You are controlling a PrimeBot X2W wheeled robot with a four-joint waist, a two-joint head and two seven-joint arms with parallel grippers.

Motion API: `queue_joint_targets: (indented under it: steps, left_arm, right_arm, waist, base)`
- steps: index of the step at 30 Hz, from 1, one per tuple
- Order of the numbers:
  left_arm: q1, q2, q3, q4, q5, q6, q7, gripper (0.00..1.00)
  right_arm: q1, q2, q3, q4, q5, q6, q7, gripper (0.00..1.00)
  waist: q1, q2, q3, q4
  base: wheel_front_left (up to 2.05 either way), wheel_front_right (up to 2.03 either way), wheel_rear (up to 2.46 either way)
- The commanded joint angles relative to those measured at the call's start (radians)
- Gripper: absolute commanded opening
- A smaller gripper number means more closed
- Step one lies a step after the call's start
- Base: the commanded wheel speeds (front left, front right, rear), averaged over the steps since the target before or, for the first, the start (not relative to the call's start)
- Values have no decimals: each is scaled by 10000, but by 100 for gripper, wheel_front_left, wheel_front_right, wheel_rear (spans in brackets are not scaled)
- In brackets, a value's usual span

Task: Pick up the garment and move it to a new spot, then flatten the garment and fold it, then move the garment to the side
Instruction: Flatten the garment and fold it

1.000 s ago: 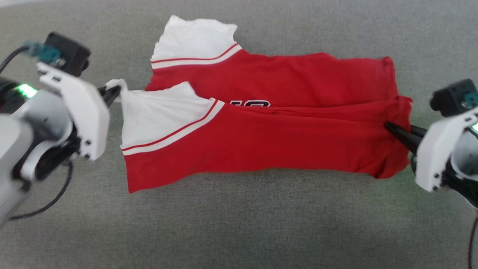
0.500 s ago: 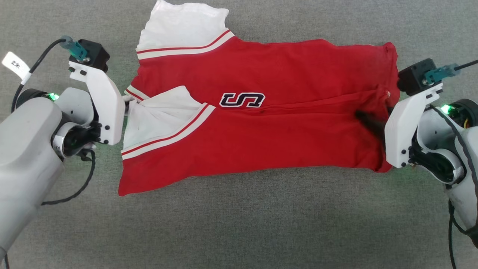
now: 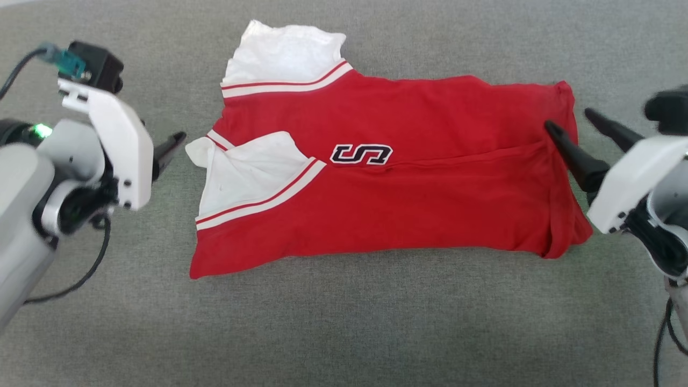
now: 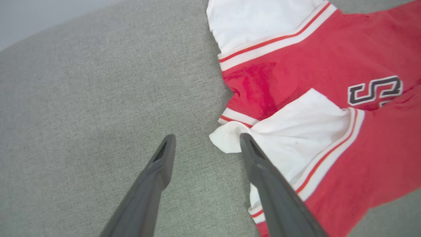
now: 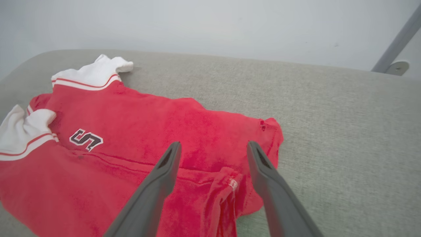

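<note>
The grey cloth-covered worktop [image 3: 344,322] carries the red shirt [image 3: 403,204] in its middle, folded lengthwise with the near half laid over the far half. The left pincer [image 4: 207,142] stands wide open and empty just beside the near white sleeve [image 3: 247,169]. The right pincer [image 3: 570,119] gapes wide, holding nothing, at the hem end. Beyond the fold lie the S emblem [image 3: 361,153] and the far white sleeve [image 3: 287,56].
</note>
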Motion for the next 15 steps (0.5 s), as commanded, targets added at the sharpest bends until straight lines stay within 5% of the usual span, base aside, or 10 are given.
queue_joint_targets:
  steps: [1,8,15]
  left_arm:
    - [198,231,38,-363,-30,215,-16,100]
    - [1515,1421,181,-3379,-483,1861,324,100]
    - [2784,2024,101,-5226,-1060,3306,569,100]
  right_arm:
    - [272,164,-199,-160,-131,-8,-183,100]
    - [1463,1046,-2097,-1367,-1345,-8,-1146,100]
    - [2395,2232,-3616,-2586,-2525,-6,-2260,100]
  waist:
    - [0,0,-76,-4]
    - [0,0,-307,-187]
    - [0,0,-371,-567]
  base:
    - [0,0,0]
    - [0,0,0]
    - [0,0,0]
